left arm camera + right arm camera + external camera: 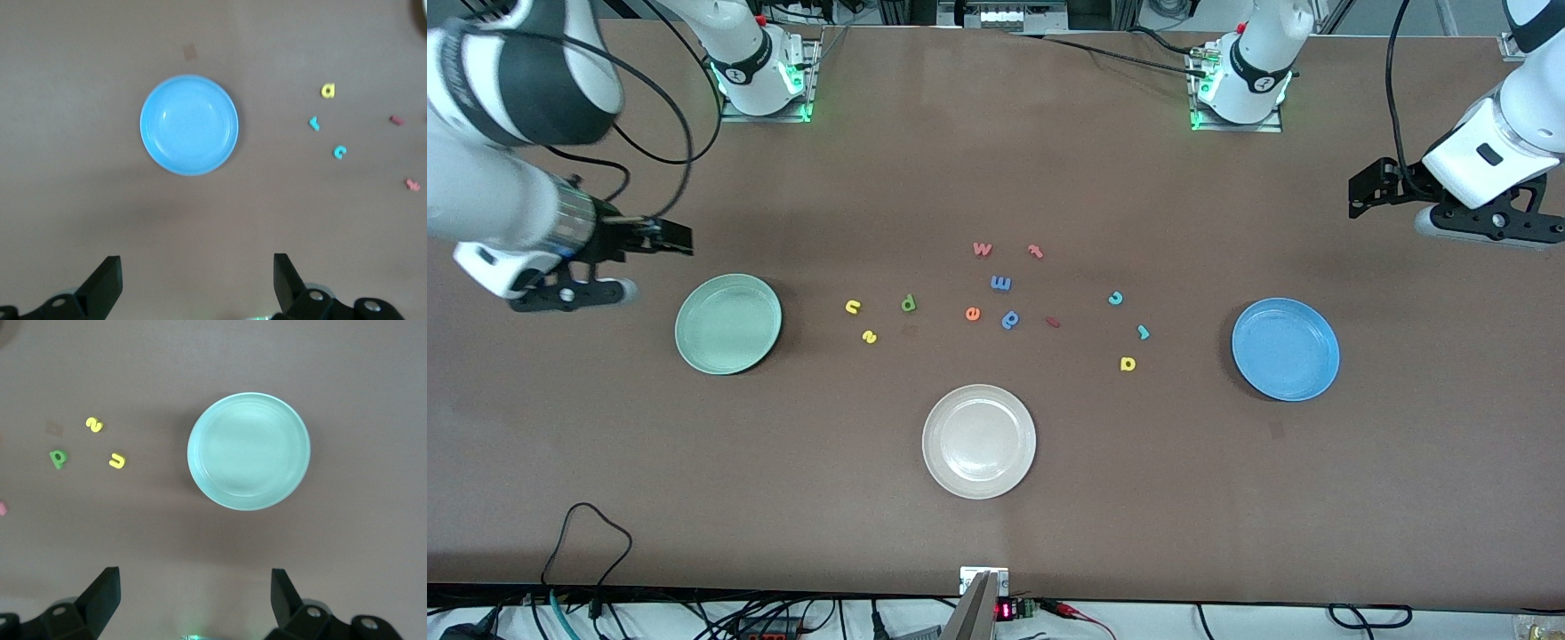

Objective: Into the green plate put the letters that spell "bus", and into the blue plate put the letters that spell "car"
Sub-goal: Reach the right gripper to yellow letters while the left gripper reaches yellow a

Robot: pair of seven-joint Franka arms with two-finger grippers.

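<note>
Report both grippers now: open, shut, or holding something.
Left gripper: jaws open, holding nothing, up over the table past the blue plate.
Right gripper: jaws open, holding nothing, up over the table beside the green plate.

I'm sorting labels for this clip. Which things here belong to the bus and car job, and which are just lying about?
Job:
- yellow u, yellow s, green b
- green plate
- teal c, blue r, yellow a
- blue plate

Lying about:
- cream-white plate
- blue m
- orange e
- blue stemmed letter
</note>
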